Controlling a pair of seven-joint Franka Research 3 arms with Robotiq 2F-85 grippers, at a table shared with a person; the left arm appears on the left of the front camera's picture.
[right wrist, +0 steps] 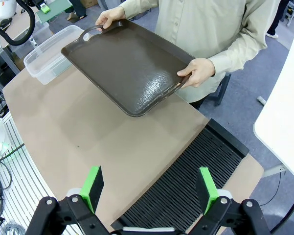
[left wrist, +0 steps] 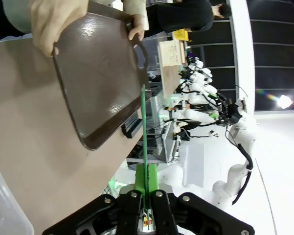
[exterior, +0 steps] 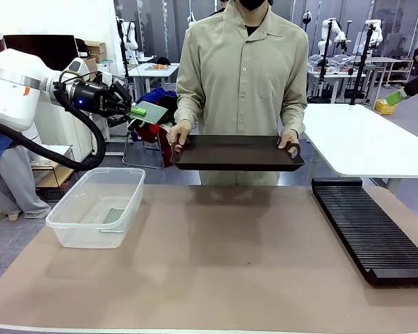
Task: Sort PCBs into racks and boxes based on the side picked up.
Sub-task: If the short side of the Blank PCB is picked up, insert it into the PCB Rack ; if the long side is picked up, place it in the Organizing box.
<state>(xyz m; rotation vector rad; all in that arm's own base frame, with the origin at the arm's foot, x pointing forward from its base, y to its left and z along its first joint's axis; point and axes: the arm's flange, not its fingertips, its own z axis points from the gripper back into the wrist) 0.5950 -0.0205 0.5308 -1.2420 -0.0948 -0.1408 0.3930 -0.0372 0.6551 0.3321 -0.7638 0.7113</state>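
Note:
My left gripper [exterior: 131, 111] is shut on a dull green PCB [exterior: 150, 111], held in the air above and behind the clear box [exterior: 69, 223]. In the left wrist view the PCB [left wrist: 145, 127] shows edge-on as a thin green line, clamped between the gripper [left wrist: 146, 183] pads. Another PCB [exterior: 113, 216] lies flat in the box. The black slotted rack [exterior: 372, 233] lies at the table's right side. My right gripper [right wrist: 150, 186] hangs open high above the rack [right wrist: 186, 186], with nothing between its fingers. Its green pad [exterior: 398, 97] shows at the far right.
A person at the far side holds a dark brown tray [exterior: 236, 153] by both handles above the table edge; the tray [right wrist: 127, 63] looks bare. The brown tabletop [exterior: 222, 264] lies between box and rack. A white table [exterior: 362, 139] stands behind at right.

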